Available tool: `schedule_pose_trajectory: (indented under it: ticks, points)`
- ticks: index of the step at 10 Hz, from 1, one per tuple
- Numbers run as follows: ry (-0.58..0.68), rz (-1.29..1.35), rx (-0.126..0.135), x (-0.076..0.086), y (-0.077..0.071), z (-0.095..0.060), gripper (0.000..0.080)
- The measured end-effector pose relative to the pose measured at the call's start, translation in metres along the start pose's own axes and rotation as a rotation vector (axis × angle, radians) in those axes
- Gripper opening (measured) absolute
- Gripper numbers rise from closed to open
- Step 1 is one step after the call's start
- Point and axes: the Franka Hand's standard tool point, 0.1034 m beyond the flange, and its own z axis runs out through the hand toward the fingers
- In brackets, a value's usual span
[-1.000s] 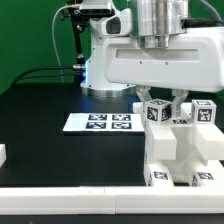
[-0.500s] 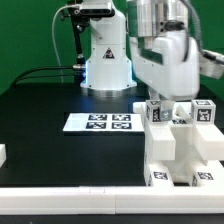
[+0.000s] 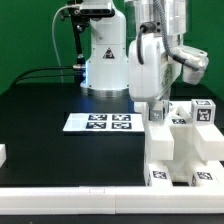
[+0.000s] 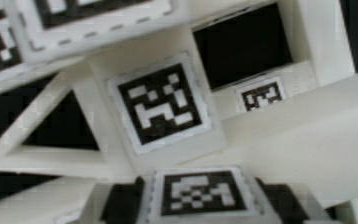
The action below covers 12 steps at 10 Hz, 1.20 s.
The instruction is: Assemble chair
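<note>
Item: chair (image 3: 182, 145), white plastic kit, partly assembled. Location: on the black desk (image 3: 40, 120), at the exterior view's right, near the front edge. Stepped white blocks, square black-and-white tags on the upper posts and along the lower front face.

Item: gripper (image 3: 157, 108), directly above the chair's nearer tagged post. The fingers are pinching that post. The wrist view shows tilted tagged white faces at close range; the fingers are visible at the bottom, on either side of the tagged post.

Item: marker board (image 3: 98, 122), flat on the desk, just beside the chair toward the exterior view's left, untouched.

Risk: if the fingers hold the post off-centre, a twist or lift could cock the part in its socket, jam it, or drag the whole chair across the desk toward the front edge.
</note>
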Motion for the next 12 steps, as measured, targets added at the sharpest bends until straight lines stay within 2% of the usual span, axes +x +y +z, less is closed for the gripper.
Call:
schedule_pose_trajectory:
  ticks: [2,3,4,5,6,7,8,10,11,12]
  points:
    - [0.001,-0.006,-0.001,0.000,0.000,0.001,0.0280]
    - [0.001,-0.007,-0.001,0.000,0.000,0.001,0.0475]
    - [0.001,-0.007,-0.001,0.000,0.001,0.001,0.0475]
    - [0.001,-0.007,-0.001,0.000,0.001,0.001,0.0605]
    - [0.001,-0.007,-0.001,0.000,0.001,0.001,0.0640]
    - [0.001,-0.009,-0.001,0.000,0.001,0.001,0.0640]
    - [-0.010,-0.044,0.006,-0.003,-0.001,-0.006,0.0648]
    - [-0.053,-0.137,0.037,-0.009,-0.011,-0.038,0.0648]
    - [-0.063,-0.154,0.047,-0.010,-0.016,-0.046,0.0648]
    - [-0.055,-0.157,0.040,-0.009,-0.013,-0.041,0.0648]
